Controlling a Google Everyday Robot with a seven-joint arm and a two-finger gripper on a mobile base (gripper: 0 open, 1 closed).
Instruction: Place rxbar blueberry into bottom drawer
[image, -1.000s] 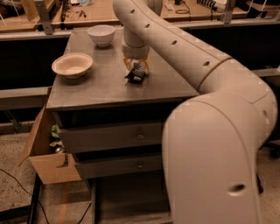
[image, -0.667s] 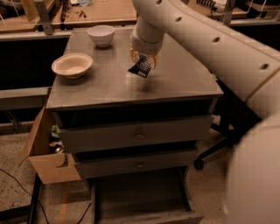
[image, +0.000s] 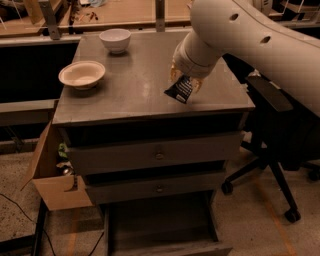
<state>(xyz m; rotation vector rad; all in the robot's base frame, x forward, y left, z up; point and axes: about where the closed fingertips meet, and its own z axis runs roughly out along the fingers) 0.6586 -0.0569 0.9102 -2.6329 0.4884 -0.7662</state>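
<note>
Movement from the arm: the gripper (image: 184, 82) has swung right and toward the front edge of the cabinet top (image: 135, 85) over the last second, and the rxbar blueberry (image: 180, 90) has come along with it. The fingers are clenched on the bar's upper end. The dark wrapper hangs tilted below them, right of centre in the frame, and looks lifted just clear of the surface rather than resting on it. A second ago it sat further back and further left, closer to the tan bowl (image: 81, 75) and the white bowl (image: 115, 40) in the upper left. So the pick looks done and the carry is under way. The bottom drawer (image: 160, 222) stands pulled out at the bottom of the frame, its dark floor showing, while the two upper drawers (image: 157, 156) sit closed. What's left, by my read, is to clear the front edge, drop well down past those two closed fronts, and let go over the open tray. The bar is not in the drawer yet.
</note>
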